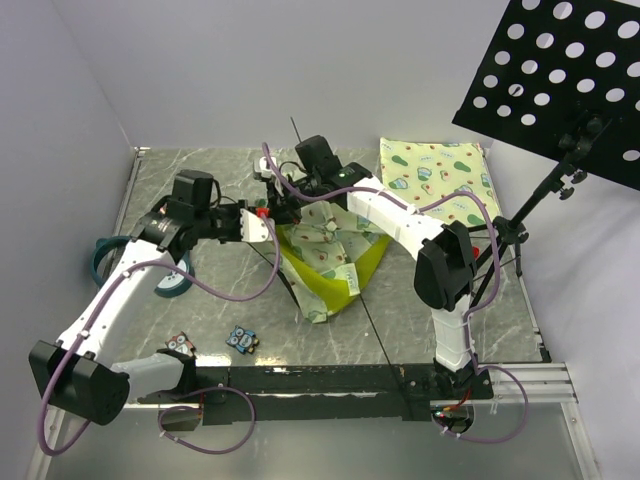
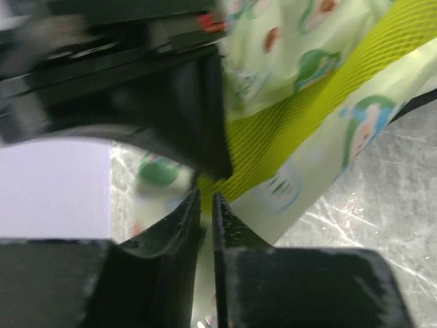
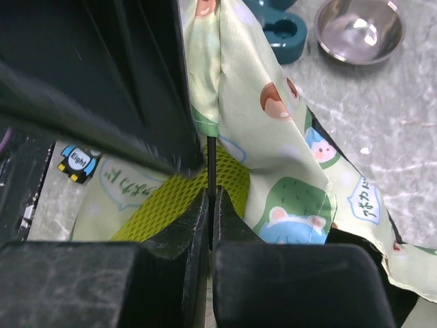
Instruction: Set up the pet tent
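One mat (image 1: 436, 176) behind pet tent (image 1: 330, 262) (crumpled), bowl (image 3: 358, 29) nearby

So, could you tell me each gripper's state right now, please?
Left gripper: fingers barely apart at the pet tent mesh; grip cannot be told.
Right gripper: closed on a thin tent pole.

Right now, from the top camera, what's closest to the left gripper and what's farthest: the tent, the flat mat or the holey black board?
1. Pet tent: right next to the left gripper, on its right side.
2. Flat mat: farther right, toward the back of the table.
3. Holey black board: farthest, high up at the back right.
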`<state>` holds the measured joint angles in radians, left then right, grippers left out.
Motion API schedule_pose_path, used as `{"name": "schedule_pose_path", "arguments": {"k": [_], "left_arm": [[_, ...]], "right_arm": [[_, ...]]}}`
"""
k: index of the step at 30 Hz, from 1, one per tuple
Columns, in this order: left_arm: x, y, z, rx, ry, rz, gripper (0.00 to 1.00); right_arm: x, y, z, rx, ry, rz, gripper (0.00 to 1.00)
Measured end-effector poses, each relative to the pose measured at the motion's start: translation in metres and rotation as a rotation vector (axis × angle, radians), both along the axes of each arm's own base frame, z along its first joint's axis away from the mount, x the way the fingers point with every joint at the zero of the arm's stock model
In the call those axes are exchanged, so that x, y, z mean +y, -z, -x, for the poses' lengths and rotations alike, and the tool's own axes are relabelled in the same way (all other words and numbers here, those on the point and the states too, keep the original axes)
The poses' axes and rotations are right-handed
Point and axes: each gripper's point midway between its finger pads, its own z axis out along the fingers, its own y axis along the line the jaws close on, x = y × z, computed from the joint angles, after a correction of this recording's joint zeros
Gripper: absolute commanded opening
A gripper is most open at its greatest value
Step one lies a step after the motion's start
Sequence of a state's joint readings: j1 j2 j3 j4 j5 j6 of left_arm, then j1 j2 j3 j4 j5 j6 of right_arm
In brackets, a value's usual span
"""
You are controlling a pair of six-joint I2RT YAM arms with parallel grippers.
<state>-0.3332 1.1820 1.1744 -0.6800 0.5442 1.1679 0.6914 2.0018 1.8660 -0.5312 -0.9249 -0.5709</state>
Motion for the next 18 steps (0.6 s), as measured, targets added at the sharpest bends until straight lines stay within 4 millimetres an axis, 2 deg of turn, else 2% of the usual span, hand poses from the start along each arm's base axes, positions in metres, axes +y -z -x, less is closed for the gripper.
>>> {"name": "schedule_pose_path", "arguments": {"k": [5,12,14,18], "left_arm": [[-0.004,0.016,-0.001,0.040,0.009,-0.015,0.26],[-0.004,0.017,-0.006,0.028,-0.002,-0.023,0.24],[-0.005,0.017,-0.005,0.034,0.000,-0.020,0.28],[-0.004,0.004,0.003,0.084,0.007,0.056,0.46]], "right_arm": [[0.005,-0.005,0.000,-0.012,-0.007,-0.023,0.00],[0.005,-0.005,-0.002,-0.018,0.001,-0.022,0.00],[0.005,-0.005,-0.002,-0.020,0.000,-0.021,0.00],[0.004,-0.006,-0.003,-0.020,-0.002,-0.025,0.00]]}}
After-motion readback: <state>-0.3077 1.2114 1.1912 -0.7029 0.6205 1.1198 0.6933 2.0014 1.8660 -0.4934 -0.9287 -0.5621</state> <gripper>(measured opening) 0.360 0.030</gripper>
